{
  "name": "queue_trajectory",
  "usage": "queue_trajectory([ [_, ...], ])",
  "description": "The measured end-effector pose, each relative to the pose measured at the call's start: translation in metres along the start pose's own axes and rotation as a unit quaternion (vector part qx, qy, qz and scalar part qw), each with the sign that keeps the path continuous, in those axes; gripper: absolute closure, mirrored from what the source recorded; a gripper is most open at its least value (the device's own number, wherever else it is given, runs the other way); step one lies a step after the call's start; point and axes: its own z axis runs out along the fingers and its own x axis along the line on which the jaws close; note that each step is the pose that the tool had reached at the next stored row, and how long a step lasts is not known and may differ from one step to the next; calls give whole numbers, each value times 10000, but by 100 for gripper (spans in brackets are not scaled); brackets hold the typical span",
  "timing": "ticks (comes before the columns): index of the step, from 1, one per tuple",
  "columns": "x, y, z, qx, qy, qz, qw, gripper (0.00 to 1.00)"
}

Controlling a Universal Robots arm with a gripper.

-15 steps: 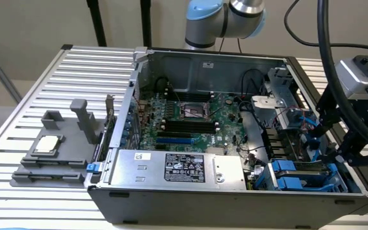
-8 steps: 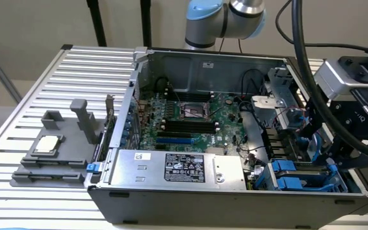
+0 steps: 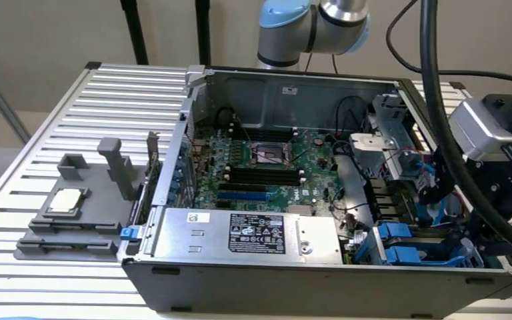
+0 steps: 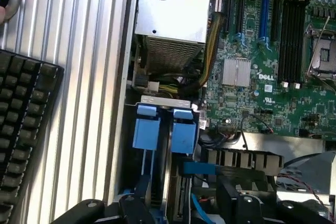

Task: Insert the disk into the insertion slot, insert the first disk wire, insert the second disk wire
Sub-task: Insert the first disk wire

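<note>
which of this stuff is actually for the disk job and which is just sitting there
For the job:
drive cage with blue tabs
blue wire beside it, likely a disk wire
gripper
the disk itself I cannot pick out for certain

Just sitting there:
keyboard
grey plastic stand
power supply box
circuit board

1. From high in front, we look slantwise down on the open computer case (image 3: 327, 280).
2. Our wrist camera peers close, straight down, sharing the insertion slot (image 3: 416, 250), at the exterior view's five o'clock, and the motherboard (image 3: 274, 177).
</note>
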Motion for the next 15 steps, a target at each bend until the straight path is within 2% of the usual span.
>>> queue_trajectory([
  [3, 47, -33, -4, -18, -5, 3, 10000, 39],
  [9, 63, -225, 8, -51, -6, -10, 10000, 39],
  [15, 71, -251, 80, -66, -1, -148, 9999, 39],
])
